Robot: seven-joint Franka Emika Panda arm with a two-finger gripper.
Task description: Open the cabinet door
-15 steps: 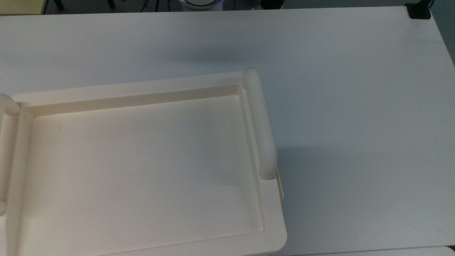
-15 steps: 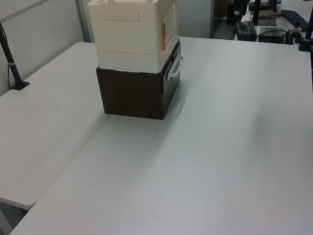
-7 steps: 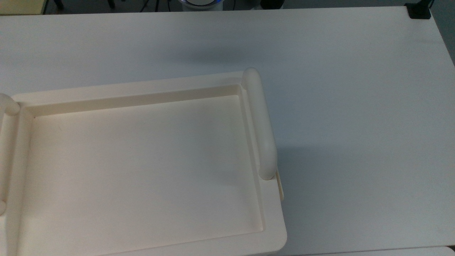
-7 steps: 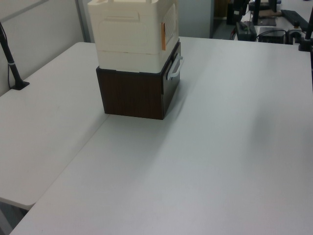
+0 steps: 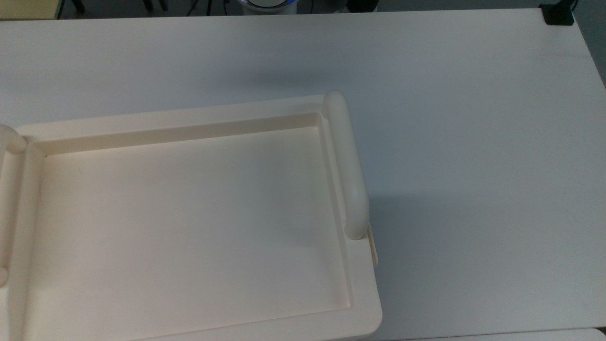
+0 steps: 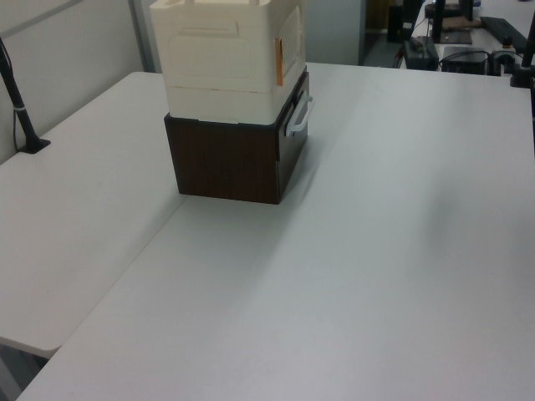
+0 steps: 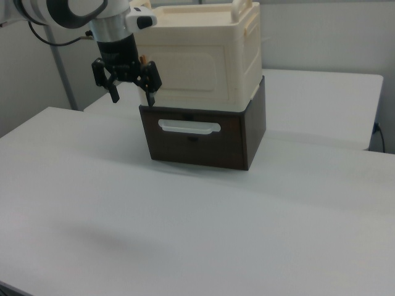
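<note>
The cream cabinet [image 6: 219, 63] stands on a dark brown drawer box [image 6: 226, 159]. Its cabinet door [image 7: 185, 71] is the flat cream front panel, lying flush against the body; it also shows as the cabinet's right face [image 6: 291, 42] in the left view, with an orange mark at its edge. In the top view I see the recessed cream top [image 5: 189, 128], the tube handle [image 5: 348, 166] and a thin panel edge [image 5: 374, 248] below it. My gripper [image 7: 132, 98] hangs open at the right view's left, overlapping the cabinet's left front corner. Nothing is between its fingers. Its distance from the door is unclear.
The brown box has a drawer with a white handle [image 7: 188, 127]. The white table [image 7: 185, 234] stretches wide in front of the cabinet. A black post [image 6: 21, 109] stands at the left view's left edge, and a black clamp [image 5: 558, 14] sits at the top view's far right corner.
</note>
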